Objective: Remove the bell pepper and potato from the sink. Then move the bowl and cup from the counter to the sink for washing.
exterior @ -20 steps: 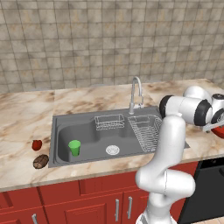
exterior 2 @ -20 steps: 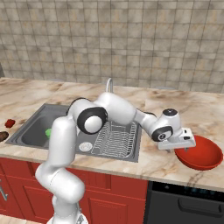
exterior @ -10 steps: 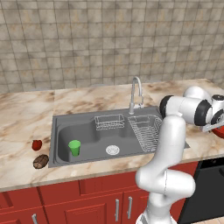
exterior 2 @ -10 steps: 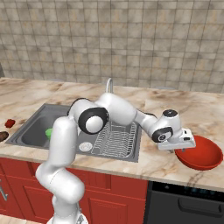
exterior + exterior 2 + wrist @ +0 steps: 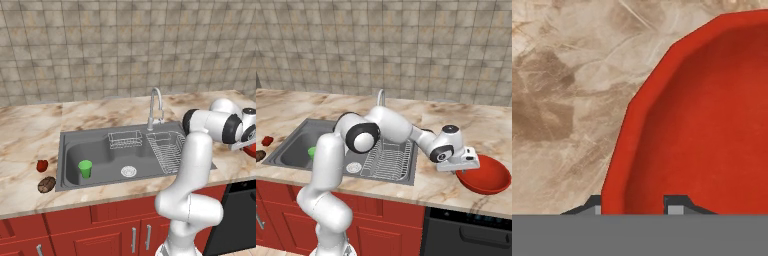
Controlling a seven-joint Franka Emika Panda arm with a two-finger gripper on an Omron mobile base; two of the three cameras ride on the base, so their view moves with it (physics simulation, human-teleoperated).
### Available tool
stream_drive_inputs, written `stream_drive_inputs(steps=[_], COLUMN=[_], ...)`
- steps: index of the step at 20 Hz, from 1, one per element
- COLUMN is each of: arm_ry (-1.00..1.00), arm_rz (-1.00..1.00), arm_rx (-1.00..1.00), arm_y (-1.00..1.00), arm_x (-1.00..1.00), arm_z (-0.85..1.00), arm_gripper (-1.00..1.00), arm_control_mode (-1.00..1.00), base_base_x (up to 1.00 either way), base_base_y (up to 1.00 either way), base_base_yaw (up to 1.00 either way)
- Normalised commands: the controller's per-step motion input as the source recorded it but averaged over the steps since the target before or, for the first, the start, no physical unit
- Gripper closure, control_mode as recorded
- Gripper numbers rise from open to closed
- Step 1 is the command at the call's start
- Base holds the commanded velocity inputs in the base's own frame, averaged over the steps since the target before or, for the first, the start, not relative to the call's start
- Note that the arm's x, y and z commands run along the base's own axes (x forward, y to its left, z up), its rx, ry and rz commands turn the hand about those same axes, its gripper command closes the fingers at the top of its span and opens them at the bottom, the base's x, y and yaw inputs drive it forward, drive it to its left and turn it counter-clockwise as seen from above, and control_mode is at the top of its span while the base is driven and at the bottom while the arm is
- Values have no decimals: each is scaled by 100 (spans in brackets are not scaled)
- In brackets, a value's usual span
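The red bowl sits on the counter right of the sink, and its edge shows as a red sliver in the left base view. My gripper straddles the bowl's near rim, one fingertip outside and one inside, closed in on the wall. The green cup stands upright in the sink. The red bell pepper and the brown potato lie on the counter left of the sink.
A wire dish rack fills the sink's right part, with a smaller rack at the back. The curved faucet rises behind the basin. The bowl lies close to the counter's front edge, above a dark oven front.
The fingers have closed in around the bowl's rim. The arm, bowl, cup, pepper and potato stay where they were.
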Motion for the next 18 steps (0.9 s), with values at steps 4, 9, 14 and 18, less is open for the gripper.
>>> stream_drive_inputs(steps=[4, 9, 14, 18], arm_ry=[-4, -2, -5, -9], arm_rz=[0, 3, 9, 12], arm_rx=[0, 0, -5, -9], arm_y=[0, 0, 1, 0], arm_x=[-1, -2, -6, -7], arm_z=[16, 28, 31, 31], arm_gripper=[100, 100, 100, 100], arm_control_mode=[-100, -100, -100, -100], base_base_x=[0, 0, 0, 0], base_base_y=[0, 0, 0, 0], base_base_yaw=[0, 0, 0, 0])
